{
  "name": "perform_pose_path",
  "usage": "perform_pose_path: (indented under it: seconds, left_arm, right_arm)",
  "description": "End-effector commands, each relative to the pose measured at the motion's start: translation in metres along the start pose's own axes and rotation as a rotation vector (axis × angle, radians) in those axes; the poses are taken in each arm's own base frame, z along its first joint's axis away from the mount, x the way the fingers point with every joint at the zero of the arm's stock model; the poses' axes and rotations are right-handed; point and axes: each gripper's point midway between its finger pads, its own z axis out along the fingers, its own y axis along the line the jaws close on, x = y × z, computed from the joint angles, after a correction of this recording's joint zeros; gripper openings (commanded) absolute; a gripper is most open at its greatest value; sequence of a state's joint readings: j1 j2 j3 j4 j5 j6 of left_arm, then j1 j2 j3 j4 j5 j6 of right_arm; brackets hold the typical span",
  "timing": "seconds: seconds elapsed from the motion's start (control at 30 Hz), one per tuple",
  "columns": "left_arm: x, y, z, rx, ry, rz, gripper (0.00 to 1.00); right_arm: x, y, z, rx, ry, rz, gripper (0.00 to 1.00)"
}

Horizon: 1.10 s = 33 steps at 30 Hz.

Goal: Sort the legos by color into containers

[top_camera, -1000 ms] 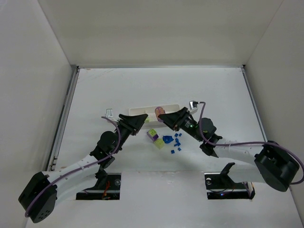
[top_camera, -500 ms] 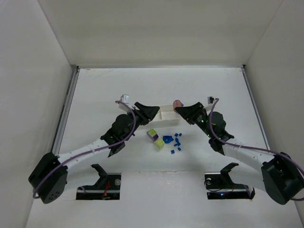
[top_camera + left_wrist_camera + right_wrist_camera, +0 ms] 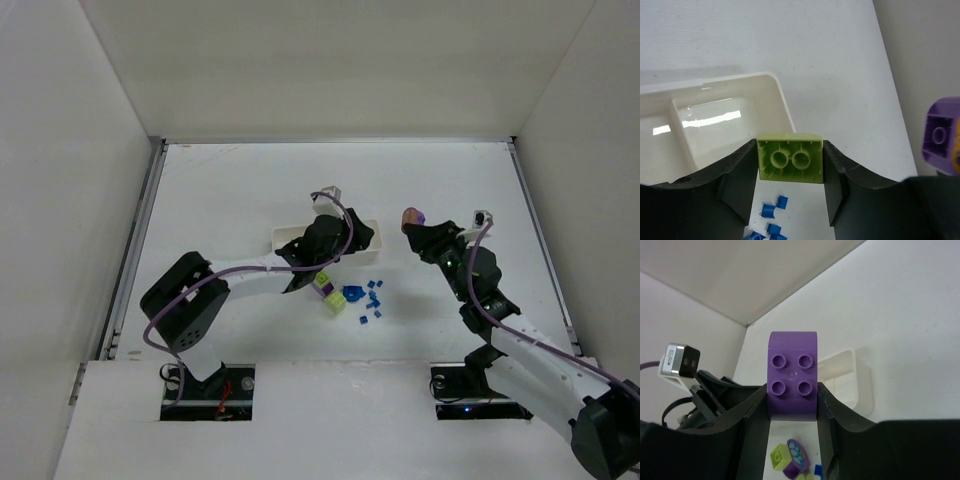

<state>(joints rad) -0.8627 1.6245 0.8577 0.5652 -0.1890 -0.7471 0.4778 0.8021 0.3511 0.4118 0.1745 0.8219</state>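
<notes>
My left gripper [image 3: 790, 149] is shut on a lime-yellow brick [image 3: 790, 161], held underside towards the camera, over the right end of the white tray [image 3: 782, 102]. In the top view this gripper [image 3: 352, 240] covers the right end of the tray [image 3: 290, 238]. My right gripper [image 3: 791, 390] is shut on a purple four-stud brick [image 3: 792, 372]. It holds it above the table, right of the tray [image 3: 852, 371], at the top view's centre right [image 3: 413, 218]. The tray compartments in view are empty.
A loose pile lies in front of the tray: a lime and purple piece [image 3: 322, 284], a lime brick [image 3: 335, 303], a blue piece [image 3: 353, 294] and several tiny blue bricks [image 3: 372, 296]. White walls enclose the table on three sides.
My left arm has stretched to the right, carrying the lime brick to the tray's right end. My right gripper has pulled back to the right, away from the tray, still holding the purple brick.
</notes>
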Motion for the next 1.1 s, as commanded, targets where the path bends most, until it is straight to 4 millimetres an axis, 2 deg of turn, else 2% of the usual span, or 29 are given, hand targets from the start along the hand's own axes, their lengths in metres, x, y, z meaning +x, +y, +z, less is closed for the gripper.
perform_pose_path:
  seconds: [0.0,0.17,0.5,0.7,0.8,0.9,1.07]
  left_arm:
    - [-0.01,-0.027,0.009,0.044,-0.027,0.081,0.41]
    - [-0.002,-0.024,0.022,0.015,-0.013,0.107,0.43]
    - [-0.006,-0.009,0.038,-0.025,-0.025,0.1,0.43]
    - [-0.008,-0.01,0.039,-0.016,-0.022,0.086,0.59]
    - [-0.018,-0.015,0.031,0.003,-0.035,0.064,0.62]
    - [-0.032,-0.02,0.015,0.025,-0.065,0.005,0.63]
    - [-0.043,-0.033,-0.022,0.142,-0.078,-0.155,0.61]
  right_arm:
    - [-0.009,-0.01,-0.003,0.029,-0.028,-0.037,0.28]
    - [-0.005,-0.012,0.0,0.037,-0.006,-0.042,0.28]
    - [-0.003,-0.013,0.004,0.041,-0.002,-0.049,0.28]
    - [0.003,-0.013,0.007,0.038,0.02,-0.053,0.29]
    - [0.01,-0.015,0.011,0.045,0.044,-0.058,0.29]
    - [0.018,-0.009,0.013,0.027,0.073,-0.061,0.29]
    - [0.03,0.005,0.015,-0.04,0.129,-0.052,0.29]
